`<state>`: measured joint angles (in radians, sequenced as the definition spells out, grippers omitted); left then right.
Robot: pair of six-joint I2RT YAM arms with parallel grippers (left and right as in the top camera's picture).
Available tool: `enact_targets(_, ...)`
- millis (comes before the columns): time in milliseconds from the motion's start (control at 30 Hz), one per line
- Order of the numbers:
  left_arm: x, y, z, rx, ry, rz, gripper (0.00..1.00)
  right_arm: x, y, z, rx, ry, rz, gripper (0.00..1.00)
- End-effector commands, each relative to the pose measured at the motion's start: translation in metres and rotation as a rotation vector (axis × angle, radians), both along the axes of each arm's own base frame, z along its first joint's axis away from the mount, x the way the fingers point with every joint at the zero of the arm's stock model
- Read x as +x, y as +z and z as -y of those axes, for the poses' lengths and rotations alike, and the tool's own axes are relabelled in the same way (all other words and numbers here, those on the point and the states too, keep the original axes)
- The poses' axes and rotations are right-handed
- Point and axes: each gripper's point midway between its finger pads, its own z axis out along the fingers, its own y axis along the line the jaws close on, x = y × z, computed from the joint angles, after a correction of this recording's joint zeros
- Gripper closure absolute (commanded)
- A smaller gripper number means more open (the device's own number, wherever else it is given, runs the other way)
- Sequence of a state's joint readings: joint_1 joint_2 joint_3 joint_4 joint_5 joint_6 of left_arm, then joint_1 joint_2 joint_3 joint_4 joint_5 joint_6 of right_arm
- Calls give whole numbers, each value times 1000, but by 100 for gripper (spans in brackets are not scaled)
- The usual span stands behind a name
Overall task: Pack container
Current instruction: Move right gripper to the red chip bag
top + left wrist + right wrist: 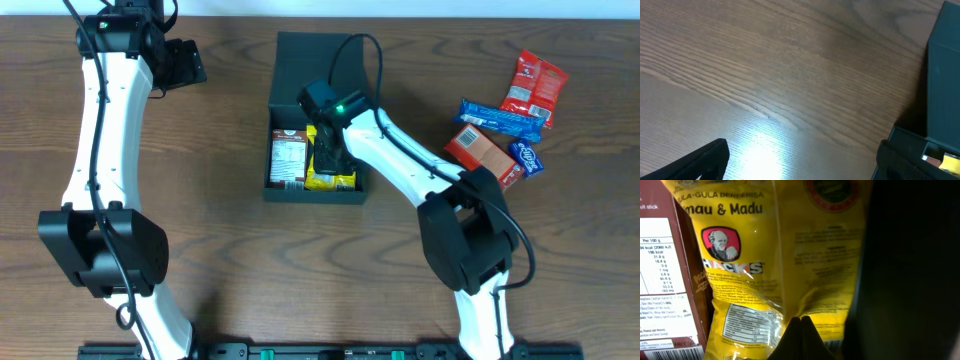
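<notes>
The container (300,60) sits in the middle of the table (230,250) with its lid flap folded back. Inside it a brown carton (288,160) lies beside a yellow packet (335,180). The right gripper (801,324) reaches into the container with its fingers pressed together, tips meeting on the packet's wrinkled film; whether they pinch it I cannot tell. The left gripper (800,167) hovers over bare wood to the container's left, fingers spread wide and holding nothing. Loose snacks (505,118) lie well off to the right.
</notes>
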<state>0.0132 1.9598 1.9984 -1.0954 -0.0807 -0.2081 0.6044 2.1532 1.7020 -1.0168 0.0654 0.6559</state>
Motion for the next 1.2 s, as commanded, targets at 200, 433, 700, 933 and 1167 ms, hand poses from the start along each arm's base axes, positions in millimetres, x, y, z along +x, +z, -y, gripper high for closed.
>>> enact_targets(200, 2, 10, -2, 2, -4, 25, 5, 21, 33, -1, 26, 73, 43, 99)
enact_targets(433, 2, 10, -2, 2, -4, 25, 5, 100, 147, 57, 68, -13, 320, 64)
enact_targets(700, 1, 10, -2, 2, -4, 22, 4, 146, 146, 237, 24, -263, 342, 40)
enact_targets(933, 1, 10, -2, 2, -4, 22, 5, 168, 107, 351, 317, -348, 379, 31)
enact_targets(1167, 0, 9, -2, 2, -4, 17, 5, 160, 44, 411, 437, -473, 322, 32)
